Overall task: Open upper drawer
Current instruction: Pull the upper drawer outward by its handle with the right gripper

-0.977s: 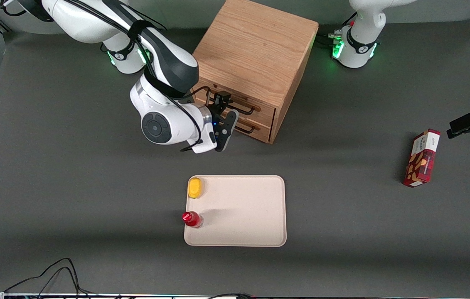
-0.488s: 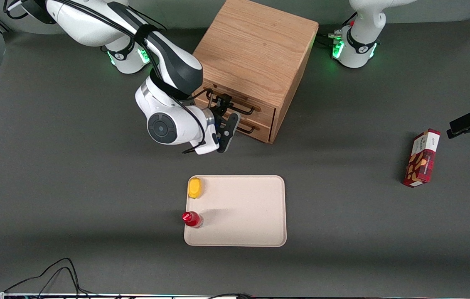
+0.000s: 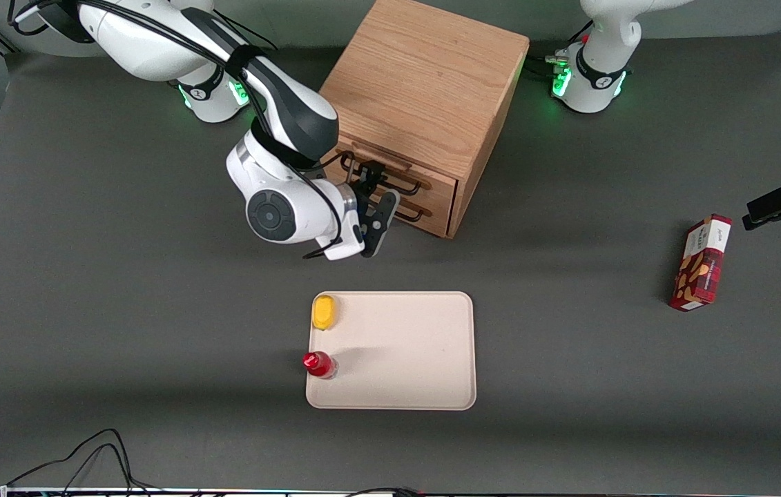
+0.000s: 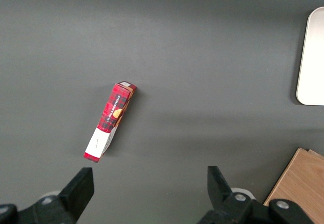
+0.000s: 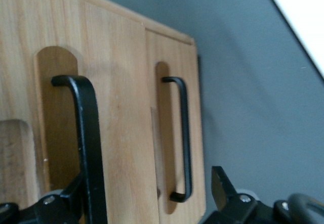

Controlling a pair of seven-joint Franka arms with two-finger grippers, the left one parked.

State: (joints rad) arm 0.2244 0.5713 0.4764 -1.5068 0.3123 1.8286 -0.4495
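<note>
The light-oak cabinet stands at the back of the table, its drawers facing the working arm's end. The upper drawer stands a little proud of the bottom drawer. My gripper is open right in front of the drawers. One finger is tucked against the upper drawer's black bar handle. The other finger hangs past the bottom drawer's handle.
A beige tray lies nearer the front camera than the cabinet, with a yellow item and a red-capped bottle at its edge. A red plaid box lies toward the parked arm's end.
My wrist has shifted slightly along the cabinet's front. A thin strip of the upper drawer's top edge now shows under the cabinet top.
</note>
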